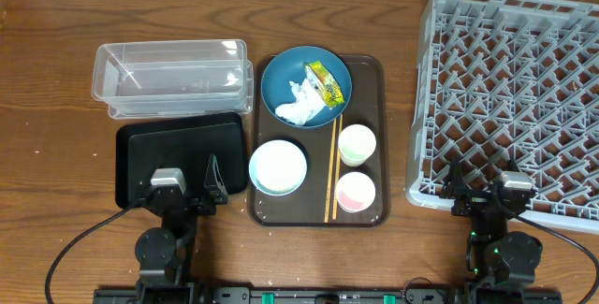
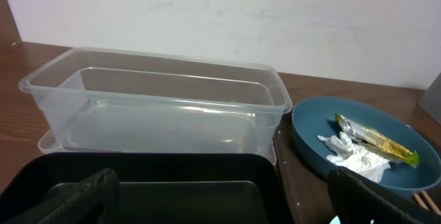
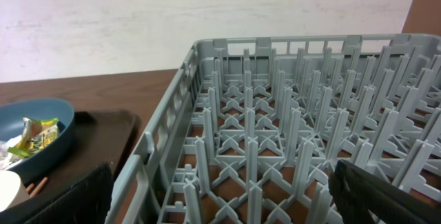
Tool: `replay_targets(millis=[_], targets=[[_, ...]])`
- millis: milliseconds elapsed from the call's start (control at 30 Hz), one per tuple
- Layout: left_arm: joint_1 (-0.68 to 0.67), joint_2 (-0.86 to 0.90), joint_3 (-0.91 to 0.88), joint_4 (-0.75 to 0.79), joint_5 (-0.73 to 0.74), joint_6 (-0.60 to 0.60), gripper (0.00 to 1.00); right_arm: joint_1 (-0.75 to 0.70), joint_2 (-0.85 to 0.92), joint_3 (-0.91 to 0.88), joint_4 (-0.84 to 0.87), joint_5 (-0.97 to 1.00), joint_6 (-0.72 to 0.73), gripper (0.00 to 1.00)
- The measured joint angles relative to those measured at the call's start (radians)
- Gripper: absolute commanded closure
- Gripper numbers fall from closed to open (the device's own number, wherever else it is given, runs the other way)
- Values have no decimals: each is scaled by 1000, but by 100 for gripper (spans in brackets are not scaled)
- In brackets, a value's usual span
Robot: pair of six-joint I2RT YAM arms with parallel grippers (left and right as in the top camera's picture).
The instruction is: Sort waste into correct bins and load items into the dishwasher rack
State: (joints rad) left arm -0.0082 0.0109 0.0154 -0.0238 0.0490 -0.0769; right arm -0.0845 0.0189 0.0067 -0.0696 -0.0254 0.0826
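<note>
Bench is dark wood. Biggest thing on it is the grey dishwasher rack at 3 o'clock, peg lattice bare as far as I can see. Brown serving tray sits dead centre, just beside the rack, not touching. Clear tub is at 10 o'clock from the tray with nothing visible inside, and seems to rest on a second clear piece. Black tray is at 8 o'clock, touching or nearly touching the tub's near edge. On the brown tray: blue bowl at 12 o'clock, white bowl at 8 o'clock overhanging the tray's left rim, pale green cup at 3 o'clock, pinkish cup at 5 o'clock. All are upright, mouths up. Chopsticks lie side by side along the 12–6 line, between the white bowl and the cups. Waste is all in the blue bowl: crumpled white tissue at its 6 o'clock, yellow-green wrapper at its 2 o'clock, touching the tissue. Can't make out rice grains. Left fingers are spread wide, holding nothing, well above the black tray's near half. Right fingers are also spread wide and holding nothing, at the rack's 7 o'clock corner.
</note>
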Motion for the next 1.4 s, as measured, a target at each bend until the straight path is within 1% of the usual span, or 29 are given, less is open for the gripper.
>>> replay_targets(millis=[800, 967, 1067, 1133, 1267, 1400], targets=[[0, 0, 0, 0, 0, -1, 1, 0, 0, 0, 0, 14, 0, 1], [0, 22, 23, -36, -1, -34, 1, 0, 2, 5, -2, 24, 0, 1], [0, 99, 61, -86, -1, -66, 1, 0, 24, 38, -9, 30, 26, 1], [0, 184, 122, -146, -1, -81, 1, 0, 60, 80, -13, 33, 62, 1], [0, 422, 337, -282, -3, -90, 1, 0, 198, 215, -34, 34, 103, 1], [0, 660, 578, -436, 14, -99, 1, 0, 401, 378, -121, 34, 112, 1]])
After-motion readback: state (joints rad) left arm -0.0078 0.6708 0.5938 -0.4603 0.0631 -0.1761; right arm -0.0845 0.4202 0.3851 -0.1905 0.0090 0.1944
